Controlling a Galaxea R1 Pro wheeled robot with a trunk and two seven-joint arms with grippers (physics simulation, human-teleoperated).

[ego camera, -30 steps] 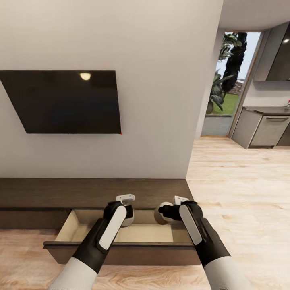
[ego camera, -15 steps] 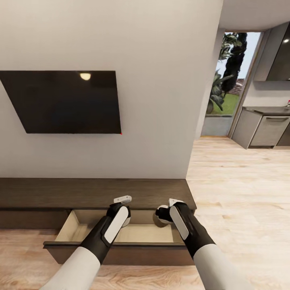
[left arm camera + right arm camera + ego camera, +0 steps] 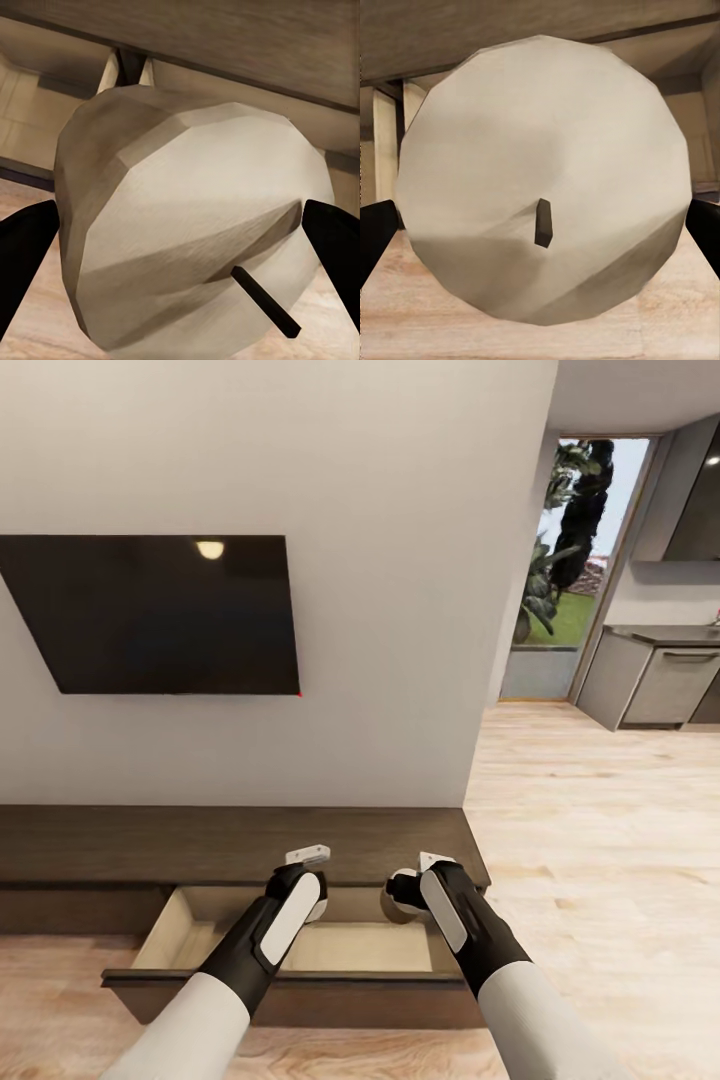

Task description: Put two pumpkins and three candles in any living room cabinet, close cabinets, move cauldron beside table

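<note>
The cabinet (image 3: 200,842) runs along the wall, and two drawers side by side stand pulled out with their pale insides showing. Both arms hang over those drawers. My left gripper (image 3: 312,900) is shut on a grey-beige candle (image 3: 187,225) with a dark wick, its black fingers (image 3: 22,255) pressing on both sides. Beside it, my right gripper (image 3: 402,895) is shut on a second candle (image 3: 544,180), seen in the head view as a grey round shape (image 3: 392,902). Each candle hangs above the drawers' open insides.
A dark television (image 3: 150,615) hangs on the wall above the cabinet. Pale wooden floor (image 3: 600,860) stretches to the right toward grey kitchen units (image 3: 660,685) and a glass door (image 3: 575,560). The drawer fronts jut out close below my forearms.
Both arms have shifted slightly left and drawn in, each still gripping its candle. The whole view has crept a little, so the drawer fronts sit lower in the picture.
</note>
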